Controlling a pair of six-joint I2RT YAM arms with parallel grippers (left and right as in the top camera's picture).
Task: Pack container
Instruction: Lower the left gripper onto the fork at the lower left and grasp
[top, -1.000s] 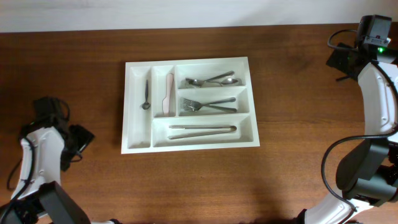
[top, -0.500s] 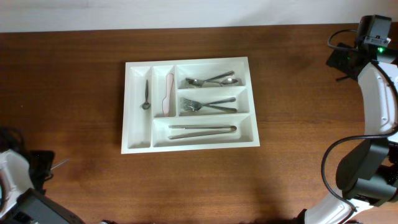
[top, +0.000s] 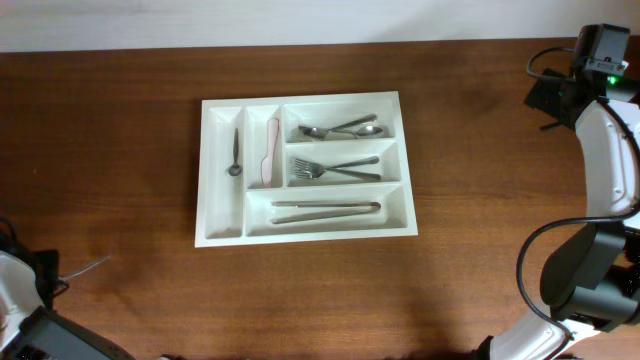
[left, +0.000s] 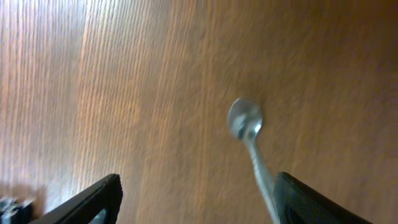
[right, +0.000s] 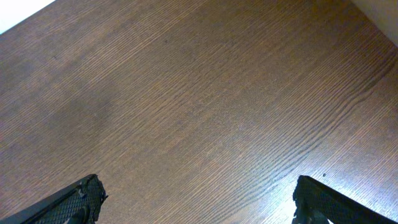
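Note:
The white container (top: 224, 222) lies in the middle of the table in the overhead view. It holds a small spoon (top: 236, 152), a pale knife (top: 269, 153), spoons (top: 342, 128), forks (top: 335, 168) and long utensils (top: 325, 210). My left gripper (left: 196, 202) is open at the table's front left corner (top: 48, 276). A metal spoon (left: 249, 134) lies on the wood with its handle running along the right finger; it also shows in the overhead view (top: 88, 266). My right gripper (right: 198, 199) is open and empty over bare wood at the far right (top: 548, 96).
The brown wooden table (top: 470, 270) surrounds the container on all sides. A white wall strip (top: 300, 20) runs along the back edge. My right arm (top: 600, 170) stands along the right edge.
My left arm has drawn back toward the front left corner, almost out of the overhead view. A spoon now shows by its gripper. The right arm has not moved.

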